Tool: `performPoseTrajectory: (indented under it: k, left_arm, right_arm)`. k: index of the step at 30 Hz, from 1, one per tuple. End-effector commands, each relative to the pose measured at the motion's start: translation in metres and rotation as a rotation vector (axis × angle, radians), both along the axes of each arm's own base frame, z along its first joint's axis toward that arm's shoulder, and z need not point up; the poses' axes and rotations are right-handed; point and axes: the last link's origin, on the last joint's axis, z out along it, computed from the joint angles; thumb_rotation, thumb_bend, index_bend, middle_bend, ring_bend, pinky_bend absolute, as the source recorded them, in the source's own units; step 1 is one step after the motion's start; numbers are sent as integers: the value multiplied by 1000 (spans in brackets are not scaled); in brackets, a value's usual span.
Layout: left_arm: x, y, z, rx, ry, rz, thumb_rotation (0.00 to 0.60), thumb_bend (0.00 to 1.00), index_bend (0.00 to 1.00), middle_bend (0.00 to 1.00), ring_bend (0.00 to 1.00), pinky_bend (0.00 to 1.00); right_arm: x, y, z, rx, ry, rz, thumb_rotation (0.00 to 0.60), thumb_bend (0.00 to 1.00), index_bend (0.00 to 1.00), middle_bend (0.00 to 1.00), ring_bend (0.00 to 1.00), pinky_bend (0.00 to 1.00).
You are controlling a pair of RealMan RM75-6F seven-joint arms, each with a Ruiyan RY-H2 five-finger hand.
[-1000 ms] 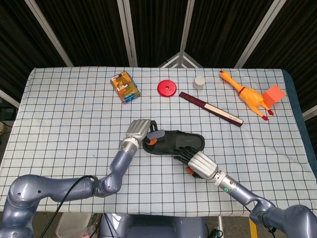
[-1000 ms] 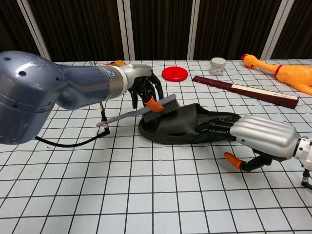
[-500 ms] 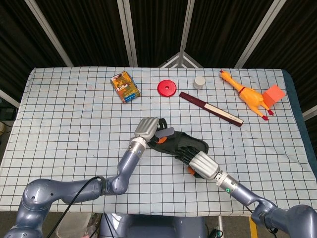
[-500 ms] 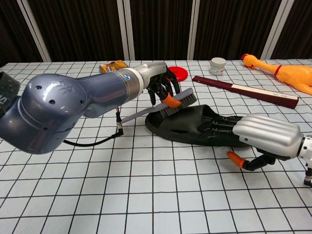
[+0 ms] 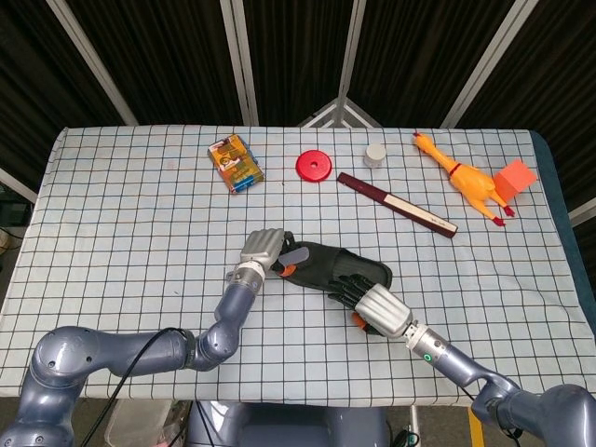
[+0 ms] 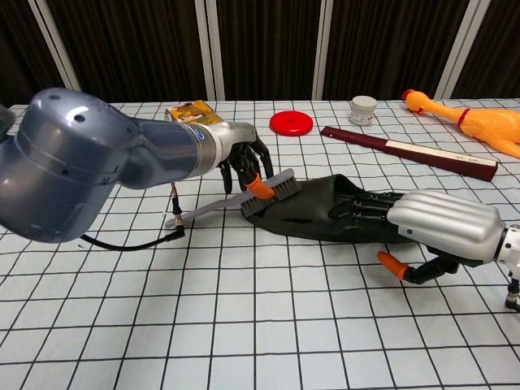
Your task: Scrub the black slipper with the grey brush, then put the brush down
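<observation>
I see the black rubber slipper (image 6: 325,213) lying flat near the middle of the white tabletop with its dark grid lines (image 6: 244,325), its open end toward my right side. The grey long-handled brush (image 6: 272,191) sits with its bristles down on the slipper's left end, and its thin grey handle slopes down and away to the left until its tip meets the cloth. My left hand (image 5: 264,250) is clamped on the brush at the bristle head, dark fingers wrapped over the top and the orange-tipped thumb pressed against its side. My right hand (image 6: 431,227) lies palm down on the slipper's other end, dark fingers (image 6: 361,213) spread flat over the strap and pinning it to the tabletop, while its orange-tipped thumb hangs just beside the sole; it presses rather than grasps, with its fingers apart.

Further back, a red plastic disc (image 5: 315,166) lies well apart from the slipper, with a small white jar (image 5: 374,154) near it. A long maroon and cream bar (image 5: 397,204) lies at a slant between the jar and the slipper. A yellow rubber chicken (image 5: 463,177) rests toward the far right corner, touching an orange block (image 5: 515,176). A colourful small packet (image 5: 234,163) lies left of the disc.
</observation>
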Motion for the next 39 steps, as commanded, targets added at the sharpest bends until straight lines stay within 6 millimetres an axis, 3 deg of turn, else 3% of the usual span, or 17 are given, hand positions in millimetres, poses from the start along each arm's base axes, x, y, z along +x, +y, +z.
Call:
performPoseTrajectory:
  k: [1, 9, 18, 23, 28, 32, 35, 39]
  left_arm:
    - [18, -1, 17, 2, 27, -1, 600, 547, 679, 651, 507, 541]
    - [36, -17, 56, 62, -206, -120, 600, 544, 683, 653, 509, 545]
    - [20, -39, 104, 49, -145, -124, 600, 544, 681, 655, 510, 547]
    - [-7, -43, 118, 33, -10, -75, 600, 545, 682, 655, 510, 550]
    - [-35, -45, 118, 42, 89, -56, 600, 545, 682, 655, 510, 551]
    - [-61, -48, 113, 47, 138, -44, 600, 545, 683, 656, 510, 551]
    - [-85, -52, 107, 48, 172, -45, 600, 543, 683, 656, 510, 552]
    - [-118, -61, 100, 40, 233, -72, 600, 544, 685, 656, 510, 555]
  right_arm:
    - [1, 1, 0, -3, -1, 4, 600, 694, 193, 136, 96, 163]
    - [1, 2, 7, -29, -4, 11, 600, 695, 193, 136, 96, 163]
    - [-1, 3, 18, -55, -3, 8, 600, 694, 193, 137, 96, 163]
    - [-8, 7, 30, -106, -3, -13, 600, 675, 176, 136, 82, 163]
    - [-20, 9, 40, -168, 37, -60, 600, 426, 23, 97, 12, 134]
    - [-25, 15, 53, -226, 41, -89, 600, 402, 0, 67, 0, 111]
    - [-32, 18, 76, -309, 34, -104, 600, 402, 0, 60, 0, 93]
    - [-48, 26, 124, -455, 10, -170, 600, 402, 0, 56, 0, 66]
